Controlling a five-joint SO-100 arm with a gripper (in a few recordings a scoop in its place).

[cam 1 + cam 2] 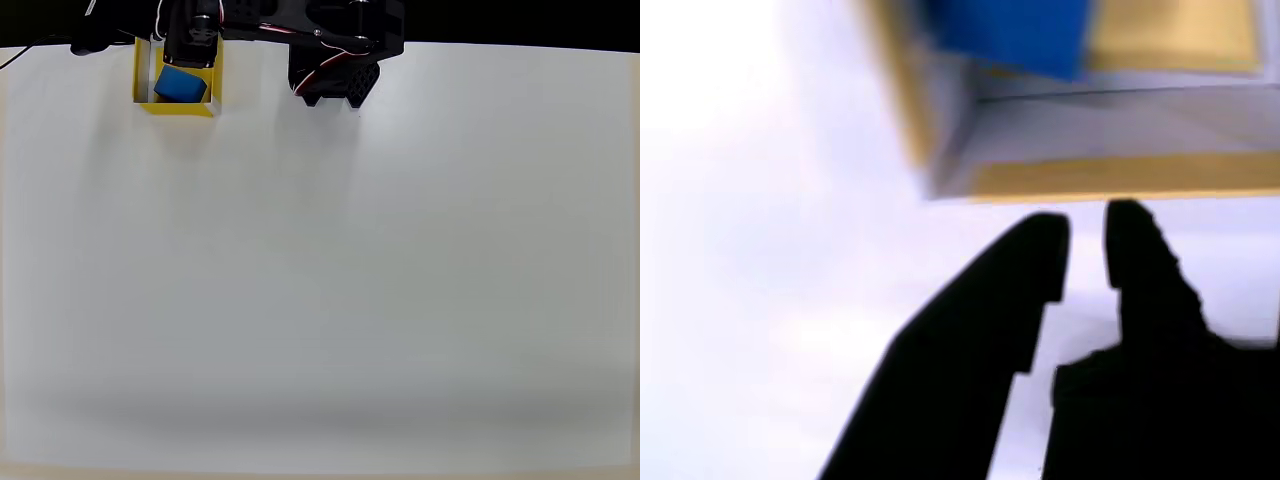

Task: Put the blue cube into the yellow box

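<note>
The yellow box [144, 75] stands at the table's far left edge in the overhead view. The blue cube [181, 85] lies inside it, slightly askew. My black gripper [190, 52] hangs over the box's far side, above the cube and apart from it. In the wrist view the yellow box [1110, 175] fills the top, with the blue cube [1005, 35] resting on its floor. My gripper [1087, 225] is over the box's far side. Its fingers stand a narrow gap apart with nothing between them.
The arm's black base and motors [335, 60] sit at the top centre, right of the box. The white table [320, 280] stretches bare toward the near edge.
</note>
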